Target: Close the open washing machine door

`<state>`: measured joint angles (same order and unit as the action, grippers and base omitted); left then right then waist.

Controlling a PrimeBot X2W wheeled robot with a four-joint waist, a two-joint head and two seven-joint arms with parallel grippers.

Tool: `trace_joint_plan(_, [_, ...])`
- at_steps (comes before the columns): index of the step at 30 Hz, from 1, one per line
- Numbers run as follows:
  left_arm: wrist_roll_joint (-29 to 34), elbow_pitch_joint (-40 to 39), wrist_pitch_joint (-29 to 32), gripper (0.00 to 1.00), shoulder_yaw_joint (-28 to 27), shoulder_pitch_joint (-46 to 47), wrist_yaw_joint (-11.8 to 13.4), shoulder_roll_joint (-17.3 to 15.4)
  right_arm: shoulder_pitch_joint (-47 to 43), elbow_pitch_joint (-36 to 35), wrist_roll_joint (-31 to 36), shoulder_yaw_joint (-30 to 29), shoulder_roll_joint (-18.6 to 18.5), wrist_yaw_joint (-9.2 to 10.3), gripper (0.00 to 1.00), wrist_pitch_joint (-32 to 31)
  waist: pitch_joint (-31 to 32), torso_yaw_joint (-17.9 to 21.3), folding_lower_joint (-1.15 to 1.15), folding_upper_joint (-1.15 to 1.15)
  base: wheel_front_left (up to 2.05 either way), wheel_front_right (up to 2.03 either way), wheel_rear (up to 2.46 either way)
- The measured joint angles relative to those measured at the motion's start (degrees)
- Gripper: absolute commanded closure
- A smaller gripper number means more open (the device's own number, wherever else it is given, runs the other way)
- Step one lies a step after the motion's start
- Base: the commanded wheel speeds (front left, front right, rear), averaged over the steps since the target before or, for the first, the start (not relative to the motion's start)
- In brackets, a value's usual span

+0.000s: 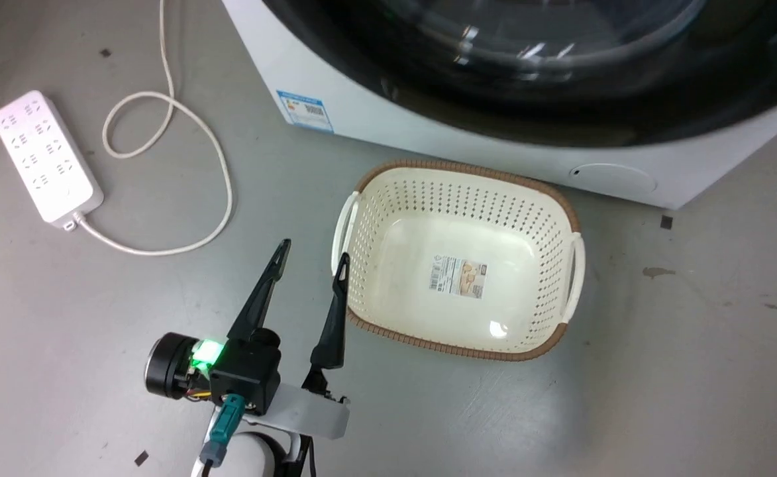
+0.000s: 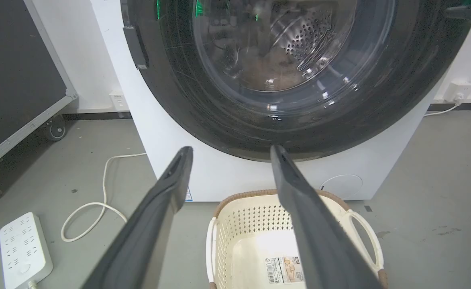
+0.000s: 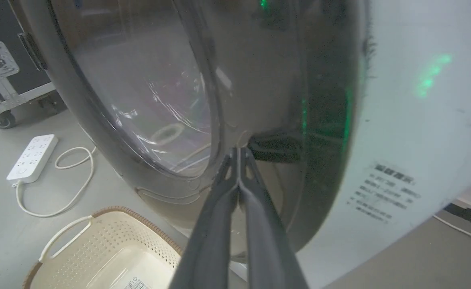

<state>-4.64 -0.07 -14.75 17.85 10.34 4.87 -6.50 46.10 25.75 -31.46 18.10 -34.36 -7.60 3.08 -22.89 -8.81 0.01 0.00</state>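
The white washing machine [image 1: 428, 136] [image 2: 219, 176] [image 3: 420, 120] stands ahead. Its round black-framed door [image 1: 626, 126] [image 2: 203, 104] [image 3: 139, 100] with the bulging glass window lies close against the washer front; I cannot tell whether it is latched. In the right wrist view my right gripper [image 3: 239, 151] is shut, empty, with its tips touching the door's black frame near the rim. Its dark fingers [image 2: 466, 11] also reach the door's upper right edge in the left wrist view. My left gripper [image 1: 314, 255] [image 2: 231, 149] stands open and empty, low over the floor beside the basket, pointing at the door's lower part.
A cream perforated basket [image 1: 461, 192] [image 2: 227, 224] [image 3: 111, 237] sits on the floor before the washer. A white power strip [image 1: 47, 156] [image 2: 24, 251] [image 3: 32, 156] and its looped cable [image 1: 222, 179] lie to the left. A black wheeled case [image 2: 18, 72] stands further left.
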Motion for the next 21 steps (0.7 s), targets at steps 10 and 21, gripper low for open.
trace_joint_plan(10, [0.01, 0.67, 0.00, 0.00, -0.27, 0.30, 0.01, 0.40, 4.37, 10.06, 0.31, -1.15, 3.38, -0.49, 1.00, 3.27, 0.76, -0.12, 0.00, 0.00, 0.00, 0.00, 0.00])
trace_joint_plan(21, [-1.20, 2.88, 0.00, 0.00, -2.04, -1.52, -1.30, -0.15, -3.75, 10.85, -2.48, 0.69, 5.79, 0.05, 0.00, 9.54, 8.79, 2.45, -0.02, 0.00, 0.00, 0.00, 0.00])
